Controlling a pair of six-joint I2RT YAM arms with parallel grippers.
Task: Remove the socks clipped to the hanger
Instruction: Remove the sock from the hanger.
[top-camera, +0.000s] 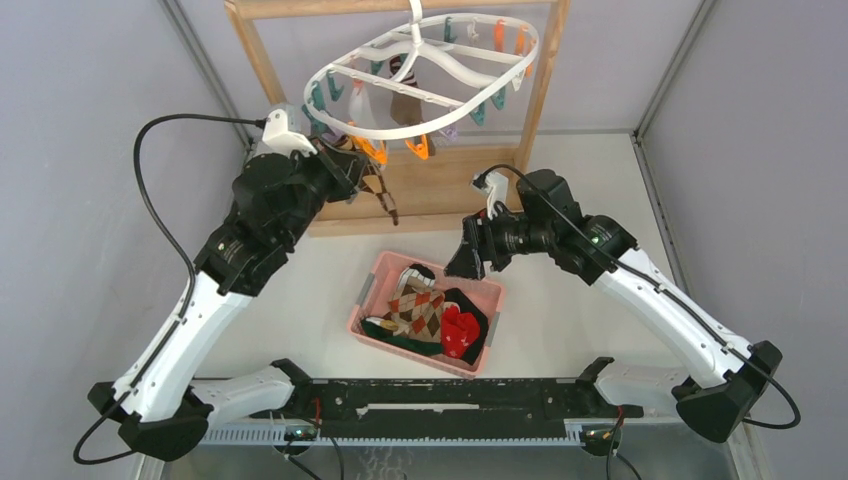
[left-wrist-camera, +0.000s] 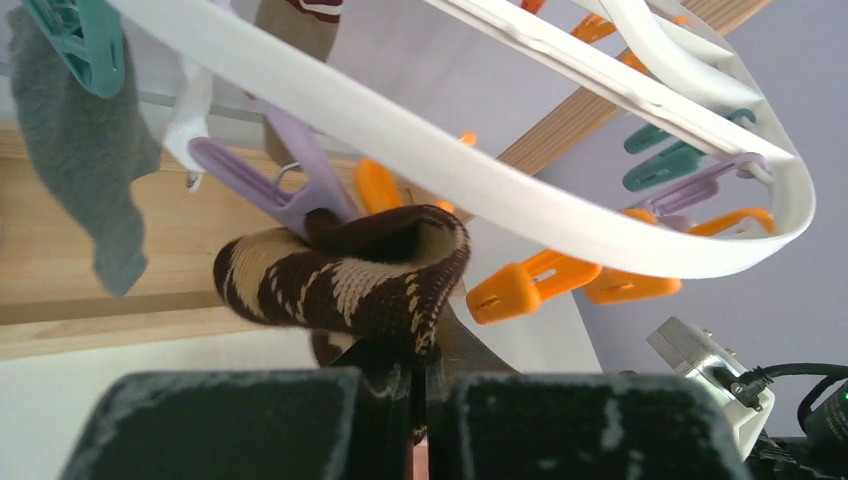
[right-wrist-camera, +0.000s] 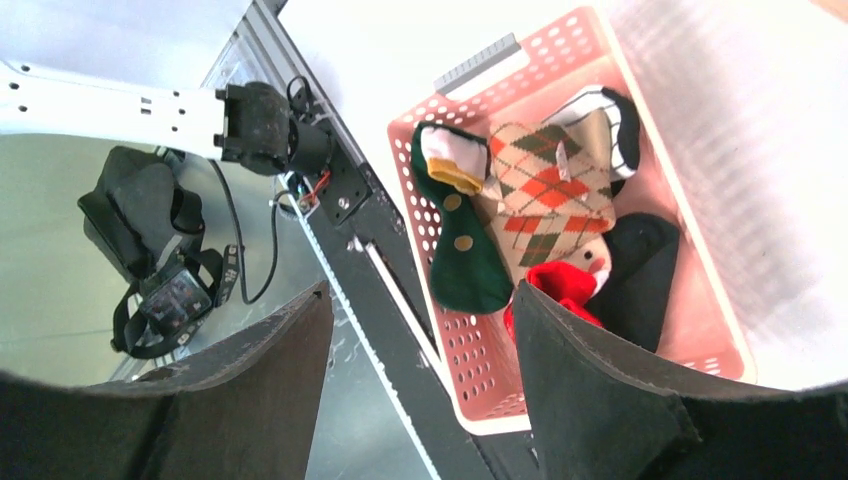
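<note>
The left gripper (left-wrist-camera: 420, 400) pinches the brown-and-cream knitted sock (left-wrist-camera: 345, 275), held in a purple plastic clip (left-wrist-camera: 290, 185) under the white plastic oval hanger (left-wrist-camera: 480, 170) — best pulled steadily down and away, so the clip lets go. The right gripper (right-wrist-camera: 420, 300) hovers, fingers spread, over the pink perforated basket (right-wrist-camera: 470, 360).

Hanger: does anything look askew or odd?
The hanger looks tilted, lower on the left arm's side, where the left gripper is shut on a bunched brown sock held in a purple clip.
</note>
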